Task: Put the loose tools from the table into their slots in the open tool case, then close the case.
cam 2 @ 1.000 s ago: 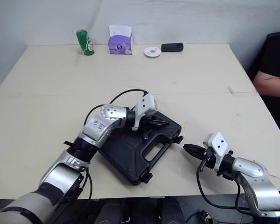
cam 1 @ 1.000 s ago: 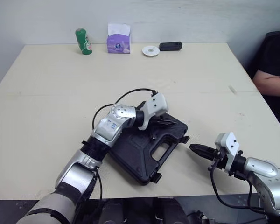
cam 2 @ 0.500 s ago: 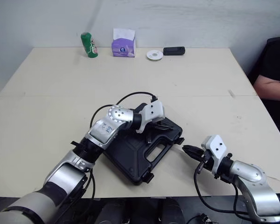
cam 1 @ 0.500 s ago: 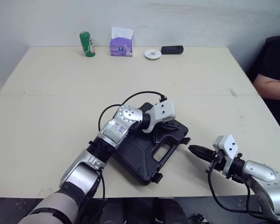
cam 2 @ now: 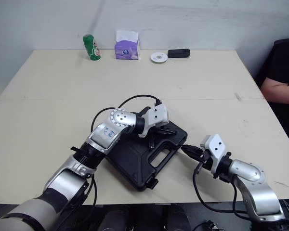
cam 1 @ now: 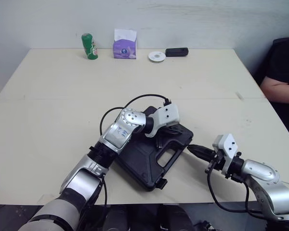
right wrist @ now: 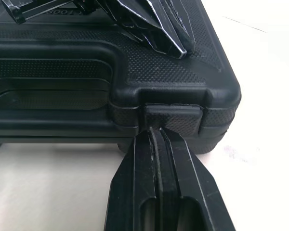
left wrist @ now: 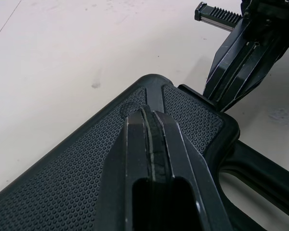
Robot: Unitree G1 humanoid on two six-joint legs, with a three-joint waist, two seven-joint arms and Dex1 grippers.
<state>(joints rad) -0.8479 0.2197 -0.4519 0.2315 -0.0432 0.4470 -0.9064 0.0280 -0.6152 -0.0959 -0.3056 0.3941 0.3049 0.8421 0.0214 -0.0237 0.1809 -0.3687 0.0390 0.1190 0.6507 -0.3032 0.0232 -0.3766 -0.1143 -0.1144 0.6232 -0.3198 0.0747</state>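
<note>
The black tool case (cam 1: 143,159) lies closed on the table near its front edge, handle side toward my right arm. My left gripper (cam 1: 167,132) is shut, and its fingertips (left wrist: 148,113) press down on the lid's textured far corner. My right gripper (cam 1: 190,148) is shut too. Its tip (right wrist: 154,133) sits right at the case's side latch (right wrist: 172,117), touching or nearly touching it. In the right wrist view the left gripper (right wrist: 182,49) rests on the lid just above that latch. No loose tools are in view on the table.
Along the table's far edge stand a green can (cam 1: 89,45), a purple tissue box (cam 1: 124,44), a white disc (cam 1: 156,56) and a small black device (cam 1: 176,51). A person in black (cam 1: 282,72) sits at the right. The table's front edge runs close below the case.
My right gripper has moved left across the table up to the case's latch. The left gripper stays pressed on the lid. The camera shifted slightly.
</note>
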